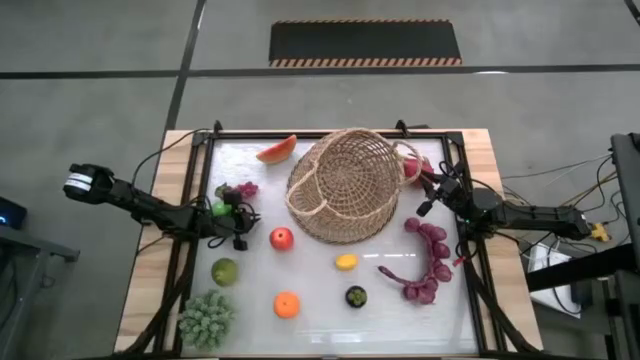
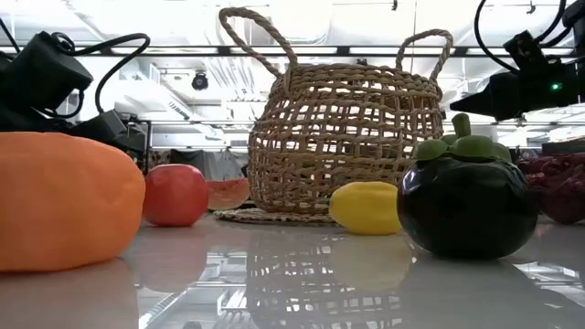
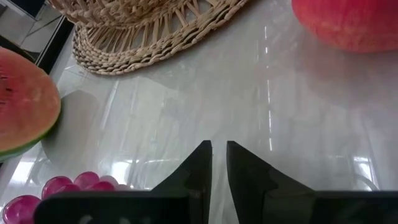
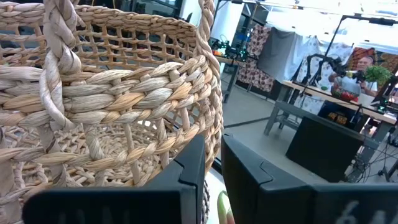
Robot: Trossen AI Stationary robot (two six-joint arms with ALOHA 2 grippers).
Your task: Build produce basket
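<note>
While both claws sit pinched together and empty, the right claw (image 1: 424, 198) noses the basket (image 1: 345, 185) rim, upper centre. Left claw (image 1: 240, 222) waits by the red apple (image 1: 282, 238), centre-left. No produce loaded yet, seemingly; next: open, grip a fruit.

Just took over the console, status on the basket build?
Left gripper shut, empty, near the red apple. Right gripper shut, empty, at the basket rim. Basket empty; produce still scattered.
</note>
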